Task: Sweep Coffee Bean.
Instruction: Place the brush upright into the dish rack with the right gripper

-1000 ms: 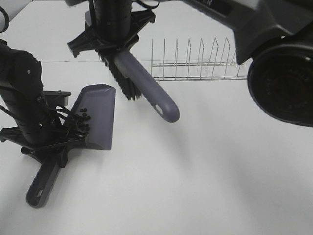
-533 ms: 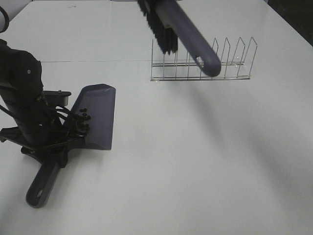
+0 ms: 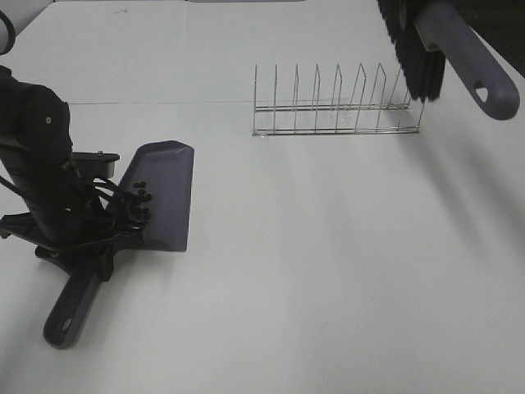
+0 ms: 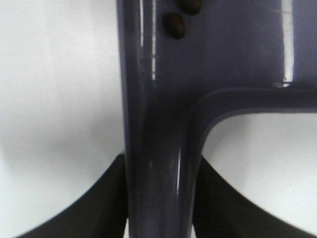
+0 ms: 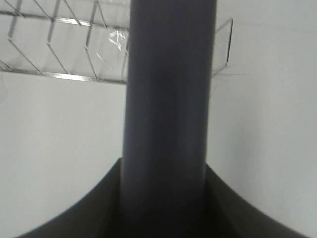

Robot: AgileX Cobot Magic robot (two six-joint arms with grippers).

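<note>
Several coffee beans (image 3: pixel 141 201) are lying inside the dustpan (image 3: pixel 168 185), bunched at its handle end, out at nine o'clock on the white table (image 3: pixel 328 271). Two of them are showing on the pan's floor in the left wrist view. The left gripper (image 4: pixel 158 198) is pinching the dustpan's handle, its jaws pressing on either side of the stem. The handle is trailing toward seven o'clock and the pan's mouth is facing the table's middle. The right gripper (image 5: pixel 163 198) is clamping the brush (image 3: pixel 426 49) by its handle. The brush is hanging in the air at two o'clock, bristles pointing down, well apart from the pan.

No loose beans are showing on the table, so the sweeping itself is looking done, as far as I can judge. The main risk is sitting with the pan. If the left arm is tipping the mouth downward while lifting, the round beans are likely to be rolling back out over the smooth plastic. The pan may also be twisting in the jaws.

One wire rack (image 3: pixel 336 107) is standing at one o'clock, with the bristles hovering over its right end as the high camera sees it. A low pass there is risking a snag on the prongs.
</note>
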